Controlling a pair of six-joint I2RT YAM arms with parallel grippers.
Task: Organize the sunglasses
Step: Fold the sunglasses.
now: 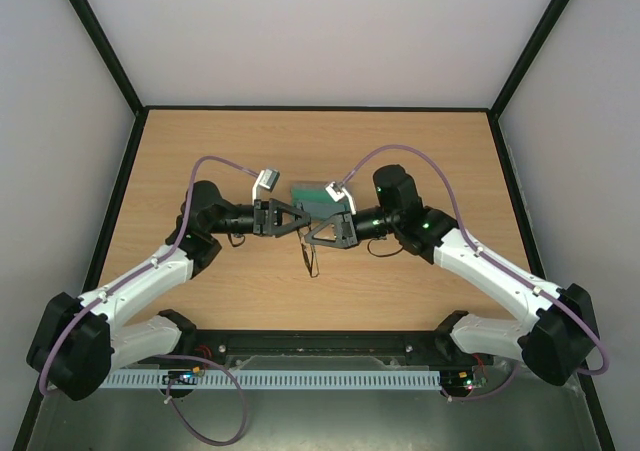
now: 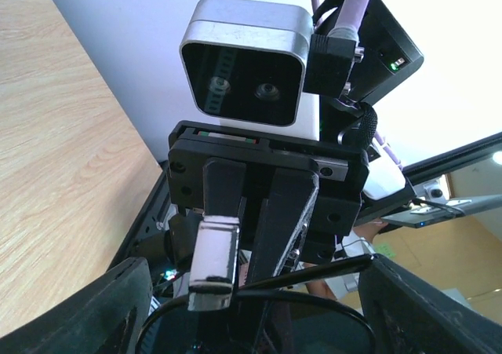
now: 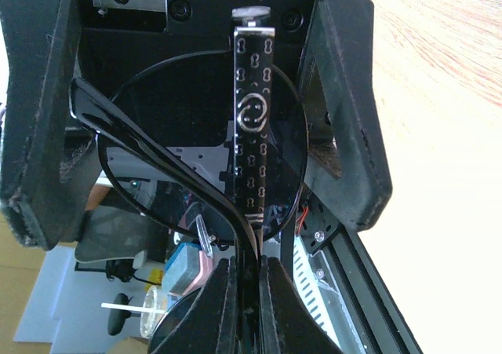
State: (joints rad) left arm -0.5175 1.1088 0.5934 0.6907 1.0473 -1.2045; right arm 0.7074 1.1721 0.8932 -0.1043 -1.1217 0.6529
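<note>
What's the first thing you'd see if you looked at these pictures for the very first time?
The left gripper and the right gripper meet nose to nose above the middle of the wooden table. Between them are the sunglasses: the right gripper is pinched shut on the frame, while the left one stands open around a big dark round lens that fills the right wrist view.

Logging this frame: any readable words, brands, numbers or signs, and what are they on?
No readable text in any view.
The sunglasses temple carries a silver ring emblem and repeated ornamental marks, not letters.
Background clutter in both wrist views: too blurred to read.
</note>
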